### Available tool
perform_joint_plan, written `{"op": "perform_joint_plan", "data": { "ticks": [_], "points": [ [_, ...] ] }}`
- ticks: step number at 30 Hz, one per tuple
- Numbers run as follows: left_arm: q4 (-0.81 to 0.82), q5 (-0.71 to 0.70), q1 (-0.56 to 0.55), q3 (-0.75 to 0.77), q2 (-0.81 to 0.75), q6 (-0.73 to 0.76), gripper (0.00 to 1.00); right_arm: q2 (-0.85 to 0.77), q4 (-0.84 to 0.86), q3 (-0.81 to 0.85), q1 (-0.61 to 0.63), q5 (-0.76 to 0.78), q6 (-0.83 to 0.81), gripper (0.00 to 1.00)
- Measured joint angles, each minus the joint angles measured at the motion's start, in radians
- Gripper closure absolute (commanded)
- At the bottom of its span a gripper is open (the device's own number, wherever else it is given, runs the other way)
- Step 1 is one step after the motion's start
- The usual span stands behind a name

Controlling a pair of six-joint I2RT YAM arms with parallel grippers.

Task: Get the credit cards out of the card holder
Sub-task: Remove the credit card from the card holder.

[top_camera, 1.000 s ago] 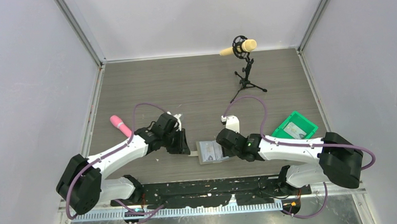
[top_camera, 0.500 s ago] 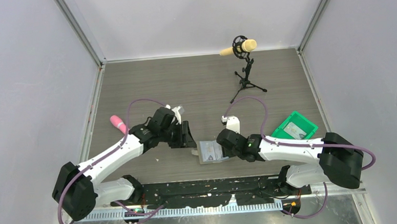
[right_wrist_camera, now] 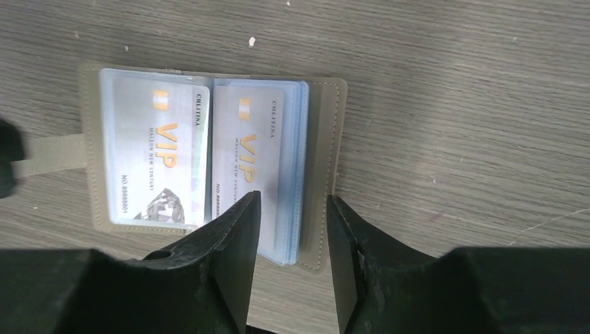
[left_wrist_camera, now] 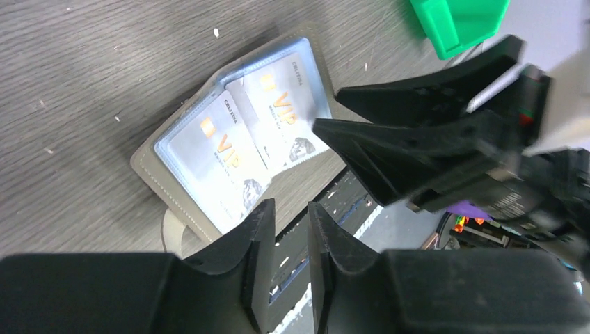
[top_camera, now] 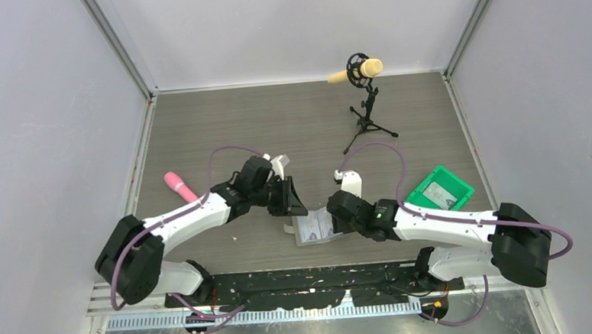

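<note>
The card holder [top_camera: 314, 227] lies open and flat on the table near the front edge, between my two grippers. Two pale credit cards marked VIP sit in its clear pockets, one in the left half [right_wrist_camera: 156, 160] and one in the right half [right_wrist_camera: 247, 149]. My right gripper [right_wrist_camera: 293, 202] is open just above the holder's right edge, with the blue pocket edges showing between its fingers. My left gripper [left_wrist_camera: 291, 209] hovers at the holder's [left_wrist_camera: 229, 139] left side, its jaws a narrow gap apart and empty.
A green bin [top_camera: 439, 190] holding a pale card stands behind the right arm. A pink object [top_camera: 179, 186] lies at the left. A microphone on a tripod [top_camera: 366, 94] stands at the back. The holder's strap tab [right_wrist_camera: 52, 156] sticks out leftward.
My left arm has swung right and slightly back, bringing its gripper close over the holder's left side. The holder has turned a little. The right gripper has barely moved.
</note>
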Motion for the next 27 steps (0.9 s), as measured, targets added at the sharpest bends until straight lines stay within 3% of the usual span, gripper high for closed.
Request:
{"op": "perform_joint_plan", "data": {
  "ticks": [8,11,16,27],
  "points": [
    [0.144,0.055,-0.020,-0.011,0.137,-0.016,0.78,-0.103,-0.081,0.085,0.000,-0.006,0.004,0.54],
    [0.175,0.064,-0.022,-0.011,0.177,-0.017,0.78,-0.127,-0.082,0.118,0.003,-0.017,0.003,0.59],
    [0.221,0.080,-0.023,0.003,0.252,-0.022,0.79,-0.147,-0.035,0.128,0.013,-0.069,0.000,0.66],
    [0.299,0.091,-0.024,0.076,0.363,-0.026,0.81,-0.084,0.129,0.101,0.058,-0.165,0.007,0.71]
  ]
}}
